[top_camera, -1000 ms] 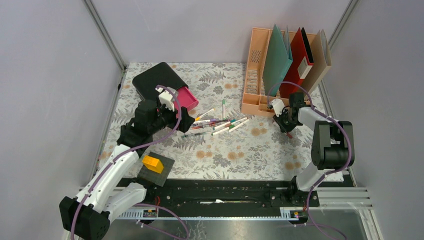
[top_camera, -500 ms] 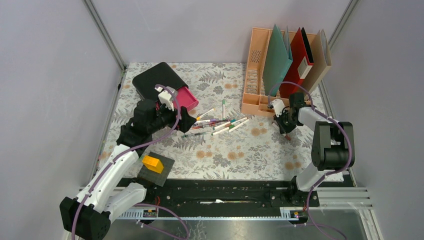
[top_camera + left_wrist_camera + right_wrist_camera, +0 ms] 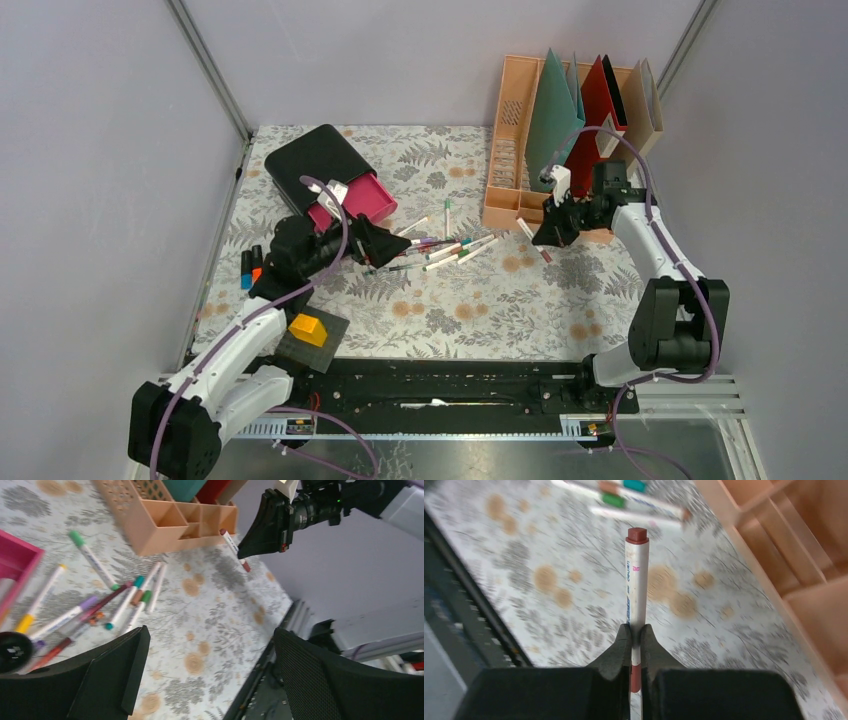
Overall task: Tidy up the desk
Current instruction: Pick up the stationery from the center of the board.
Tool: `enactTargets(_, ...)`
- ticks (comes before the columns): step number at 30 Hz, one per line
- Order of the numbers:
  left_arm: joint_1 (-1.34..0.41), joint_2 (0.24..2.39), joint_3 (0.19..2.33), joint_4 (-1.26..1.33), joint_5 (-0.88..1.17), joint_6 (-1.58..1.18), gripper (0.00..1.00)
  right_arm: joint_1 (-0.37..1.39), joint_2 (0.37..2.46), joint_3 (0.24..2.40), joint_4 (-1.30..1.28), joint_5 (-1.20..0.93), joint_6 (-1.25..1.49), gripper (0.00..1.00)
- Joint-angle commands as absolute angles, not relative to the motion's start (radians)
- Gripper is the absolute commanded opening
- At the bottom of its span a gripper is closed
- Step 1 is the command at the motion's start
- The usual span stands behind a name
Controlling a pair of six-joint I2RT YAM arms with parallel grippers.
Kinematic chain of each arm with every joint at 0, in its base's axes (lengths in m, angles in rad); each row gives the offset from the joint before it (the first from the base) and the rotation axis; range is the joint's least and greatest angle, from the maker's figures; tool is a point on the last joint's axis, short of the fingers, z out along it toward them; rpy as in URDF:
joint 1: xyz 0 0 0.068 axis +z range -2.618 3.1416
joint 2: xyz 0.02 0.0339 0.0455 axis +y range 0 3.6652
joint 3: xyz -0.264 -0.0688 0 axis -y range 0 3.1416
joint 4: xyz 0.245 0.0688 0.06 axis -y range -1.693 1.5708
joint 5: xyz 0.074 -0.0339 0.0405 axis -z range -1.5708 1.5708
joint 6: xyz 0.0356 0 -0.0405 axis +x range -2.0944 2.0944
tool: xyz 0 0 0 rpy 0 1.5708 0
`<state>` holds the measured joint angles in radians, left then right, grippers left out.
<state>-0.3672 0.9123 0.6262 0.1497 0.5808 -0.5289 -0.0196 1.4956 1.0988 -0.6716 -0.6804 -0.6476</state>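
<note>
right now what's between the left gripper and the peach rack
Loose markers scattered on the desk, nothing else; shown in the top and left wrist views.

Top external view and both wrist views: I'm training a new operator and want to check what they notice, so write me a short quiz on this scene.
1. True or false: the left gripper is shut on a pen.
2. What does the right gripper hold? A) a green folder B) a white marker with brown-red ends C) a yellow block
3. Fill in: the loose markers lie on the desk between the pink drawer and the peach ____.
Key: 1 false, its jaws stand wide open. 2 B. 3 file rack.
</note>
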Motion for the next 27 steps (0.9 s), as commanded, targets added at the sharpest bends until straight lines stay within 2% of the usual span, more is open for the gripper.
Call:
enactTargets(1, -0.389, 0.93, 0.518, 0.638, 0.649, -0.86, 0.99, -0.012, 1.456, 1.171, -0.764, -1.017, -0.595, 0.0)
enactTargets(3, -0.432, 0.943, 0.488, 0.732, 0.595, -0.895, 0.99, -0.013, 1.462, 1.173, -0.777, -1.094, -0.606, 0.0)
enactTargets(7, -0.563, 0.985, 0.492, 0.759, 0.432, -0.872, 0.99, -0.013, 1.476, 1.172, -0.798, -1.178, -0.633, 0.0)
enactTargets(14, -0.769, 1.185, 0.521, 0.91, 0.181, -0.908, 0.99, -0.011, 1.477, 1.171, -0.808, -1.275, -0.635, 0.0)
enactTargets(22, -0.899, 1.403, 0.618, 1.019, 0.068, -0.916, 0.97, 0.034, 1.475, 1.158, -0.807, -1.298, -0.636, 0.0)
enactTargets(27, -0.91, 1.524, 0.661, 1.095, 0.026, -0.959, 0.91, 0.063, 1.475, 1.154, -0.807, -1.295, -0.64, 0.0)
